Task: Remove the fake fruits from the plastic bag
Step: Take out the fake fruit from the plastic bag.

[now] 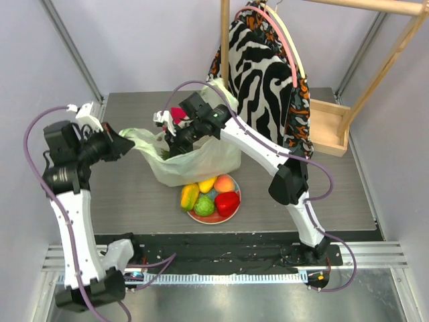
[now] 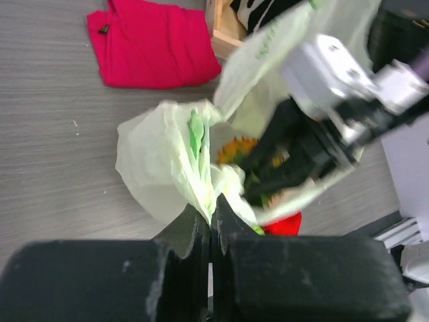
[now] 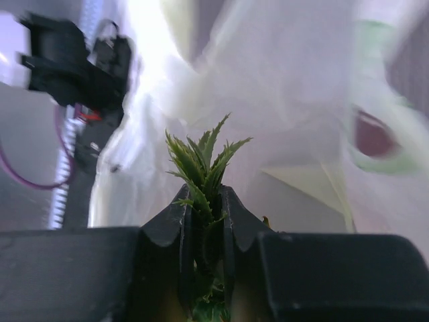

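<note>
The pale yellow-green plastic bag (image 1: 201, 157) stands open at the table's middle. My left gripper (image 1: 129, 144) is shut on its left rim, and the wrist view shows the film pinched between the fingers (image 2: 211, 213). My right gripper (image 1: 175, 142) reaches into the bag's mouth. It is shut on the green leaves of the small pineapple (image 3: 204, 168), whose orange body (image 2: 234, 149) shows inside the bag. A mango (image 1: 190, 196), a lemon (image 1: 207, 184), a peach (image 1: 224, 182), a green fruit (image 1: 204, 206) and a red pepper (image 1: 227, 202) lie on a plate (image 1: 213, 219) in front of the bag.
A red folded cloth (image 2: 151, 43) lies behind the bag. A wooden rack with a zebra-print garment (image 1: 261, 74) stands at the back right, with its wooden base tray (image 1: 328, 127) on the table.
</note>
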{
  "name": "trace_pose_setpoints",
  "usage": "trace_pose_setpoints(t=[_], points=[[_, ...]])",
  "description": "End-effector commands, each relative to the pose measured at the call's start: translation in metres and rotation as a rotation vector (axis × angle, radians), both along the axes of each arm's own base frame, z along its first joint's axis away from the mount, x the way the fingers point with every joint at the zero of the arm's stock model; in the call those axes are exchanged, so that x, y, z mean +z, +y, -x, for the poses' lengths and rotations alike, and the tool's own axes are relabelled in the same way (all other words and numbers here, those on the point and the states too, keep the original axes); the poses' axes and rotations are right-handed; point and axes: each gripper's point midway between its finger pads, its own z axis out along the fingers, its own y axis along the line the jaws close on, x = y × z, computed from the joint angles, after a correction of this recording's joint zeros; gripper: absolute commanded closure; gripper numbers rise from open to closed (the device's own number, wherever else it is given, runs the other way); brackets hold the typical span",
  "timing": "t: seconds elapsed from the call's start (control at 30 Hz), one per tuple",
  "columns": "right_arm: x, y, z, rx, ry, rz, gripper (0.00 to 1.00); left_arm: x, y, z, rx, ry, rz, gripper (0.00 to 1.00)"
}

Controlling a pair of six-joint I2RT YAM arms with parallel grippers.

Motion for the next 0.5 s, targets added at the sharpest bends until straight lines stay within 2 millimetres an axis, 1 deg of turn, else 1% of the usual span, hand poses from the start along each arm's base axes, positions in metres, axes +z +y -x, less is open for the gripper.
trace_pose_setpoints(t=[0.0,0.07,0.1,0.13,0.17,0.2,0.27,0.3,0.33,0.37,0.4,0.43,0.47], points=[[0.104,0.025,0.024,0.039,0.085,-0.282,0.99,0.005,0.005,-0.044,-0.009,0.000,0.063,1.00],[0.125,0.030,0.016,0.015,0.036,-0.335,0.99,-0.001,0.005,-0.052,-0.007,0.040,0.100,1.00],[0.142,0.035,0.001,-0.044,-0.042,-0.387,0.99,-0.004,0.005,-0.056,-0.006,0.056,0.112,1.00],[0.162,0.032,-0.004,-0.076,-0.103,-0.432,0.99,-0.003,0.007,-0.060,0.008,0.049,0.114,1.00],[0.158,0.031,-0.013,-0.104,-0.129,-0.437,0.98,-0.004,0.008,-0.061,0.017,0.050,0.116,1.00],[0.179,0.032,-0.024,-0.138,-0.211,-0.509,0.99,-0.004,0.011,-0.065,0.029,0.050,0.115,1.00],[0.195,0.023,-0.037,-0.199,-0.276,-0.555,0.99,-0.002,0.015,-0.073,0.057,0.048,0.115,1.00],[0.210,0.020,-0.044,-0.223,-0.322,-0.601,0.99,0.007,0.019,-0.078,0.078,0.029,0.108,1.00],[0.218,0.017,-0.048,-0.239,-0.329,-0.622,0.99,0.013,0.024,-0.083,0.102,0.009,0.103,1.00],[0.234,0.013,-0.051,-0.257,-0.353,-0.657,0.99,0.021,0.034,-0.089,0.160,-0.008,0.094,1.00],[0.251,0.006,-0.063,-0.304,-0.386,-0.704,0.99,0.036,0.041,-0.092,0.190,-0.046,0.089,1.00],[0.263,0.001,-0.070,-0.339,-0.399,-0.737,0.99,0.042,0.048,-0.098,0.214,-0.059,0.090,1.00],[0.276,-0.004,-0.077,-0.377,-0.440,-0.769,0.99,0.048,0.055,-0.100,0.236,-0.068,0.099,1.00]])
